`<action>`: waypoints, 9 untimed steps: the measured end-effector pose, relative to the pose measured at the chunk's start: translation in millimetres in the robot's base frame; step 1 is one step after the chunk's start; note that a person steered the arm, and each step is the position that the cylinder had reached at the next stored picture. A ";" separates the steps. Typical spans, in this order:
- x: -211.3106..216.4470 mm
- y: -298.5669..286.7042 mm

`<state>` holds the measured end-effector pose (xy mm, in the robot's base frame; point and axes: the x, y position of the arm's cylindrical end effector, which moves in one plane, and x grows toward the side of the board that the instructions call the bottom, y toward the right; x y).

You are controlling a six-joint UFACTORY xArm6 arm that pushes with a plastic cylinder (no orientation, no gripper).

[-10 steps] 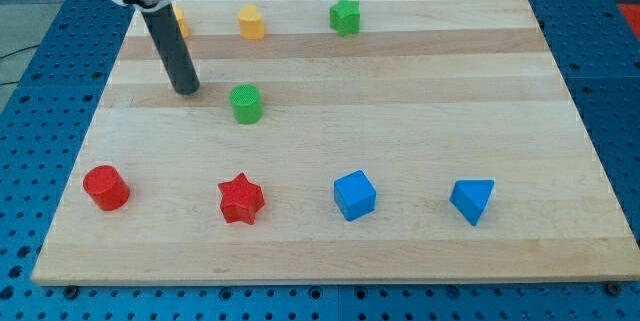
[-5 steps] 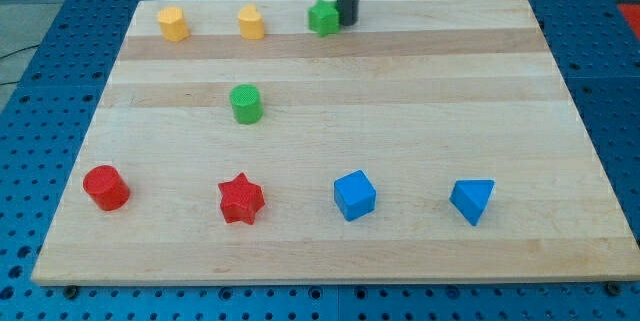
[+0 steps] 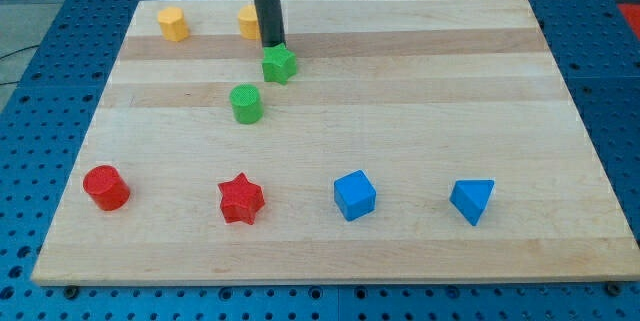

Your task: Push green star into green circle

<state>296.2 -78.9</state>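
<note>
A: Tip position?
B: My tip down on the desk, at the view's top edge of the green star — touching or just short of touching, hard to say which. Rod upright, rising out of frame at the view's top.

A: Gripper state?
B: No gripper on this arm — only the dark rod. Nothing opening or closing, nothing held; contact, if any, with the green star alone.

A: Task blocks?
B: Green star near the view's top, a little left of centre. Green circle just below and to the view's left of it — close, with a narrow strip of bare wood between. Not touching.

A: Others?
B: Yellow block partly hidden behind the rod, shape unclear. Second yellow block further to the view's left, along the top edge, faceted sides. Along the view's bottom, left to right: red cylinder, red star, blue cube, blue wedge-like block. All well apart from the tip.
</note>
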 end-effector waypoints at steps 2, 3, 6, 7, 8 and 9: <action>42.3 -5.2; 47.9 -27.0; 45.6 60.7; 50.5 45.2; 66.7 -2.6; 69.2 28.5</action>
